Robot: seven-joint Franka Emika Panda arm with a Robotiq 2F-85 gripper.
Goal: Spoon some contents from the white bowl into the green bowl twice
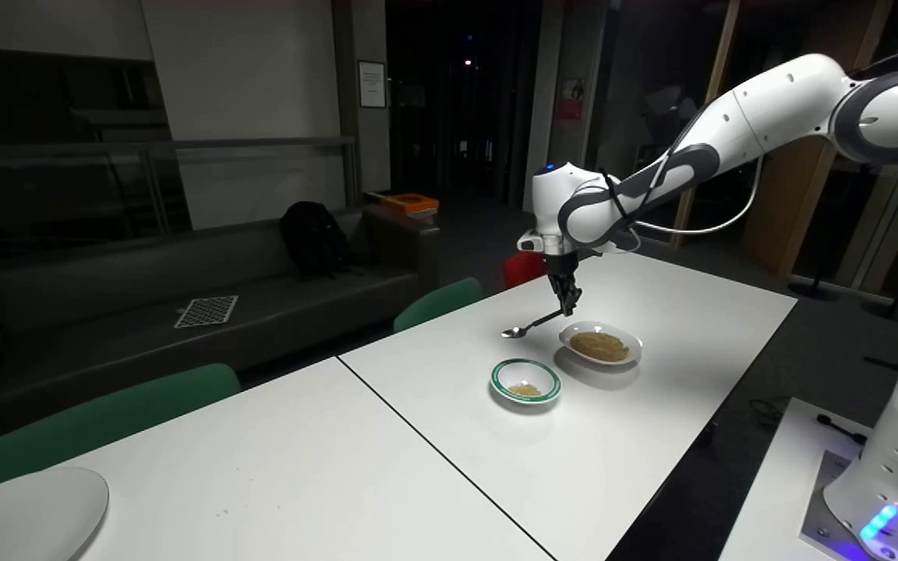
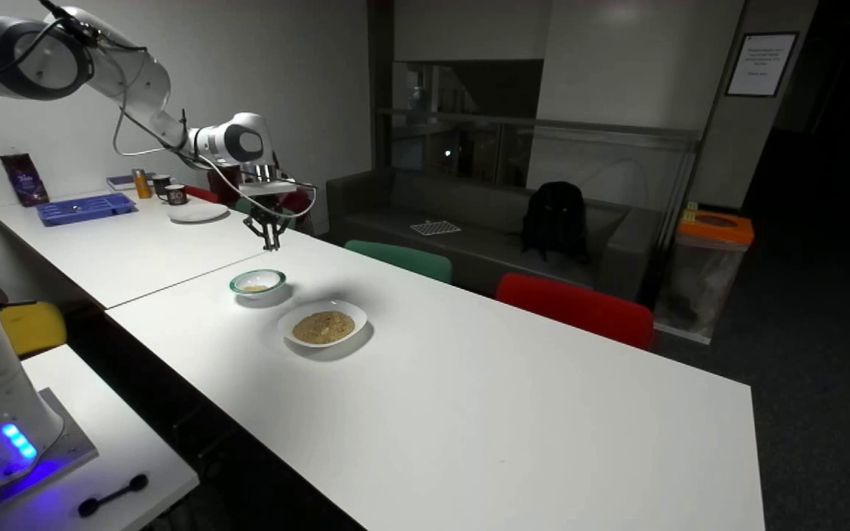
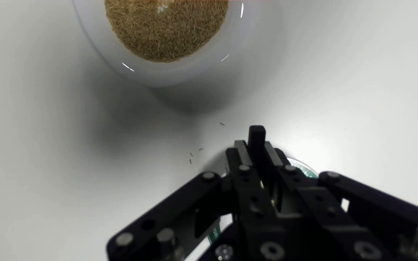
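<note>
Gripping: spoon (image 1: 544,320) held by its dark handle, clenched in the gripper (image 1: 568,308); the handle's end is seen jutting between the fingers (image 3: 243,154) in the wrist view.
Green bowl (image 1: 523,372): set upright between the long edges of the table (image 2: 513,420), nearer the seam (image 1: 433,446) than the white bowl (image 3: 165,74); a small patch of pale contents (image 1: 525,391) is seen on its floor; partly hidden by the gripper in the wrist view.
White bowl: set upright farther from the seam; a broad bed of tan-brown contents (image 3: 165,36) is held in it, shown in both exterior views.
Spoon head: bright metal, held above the table and apart from both bowls; whether it is laden cannot be told.
Stray grains (image 3: 191,154): a few scattered on the tabletop between the two bowls.
Arm (image 1: 780,109): extended inward over one long edge.
Opposite long edge: lined by green chairs (image 2: 399,258) and a red chair (image 2: 576,306).
Beyond the seam: white plate (image 2: 198,213) laid near the chair edge, blue tray (image 2: 85,217) set nearer the arm's edge.
</note>
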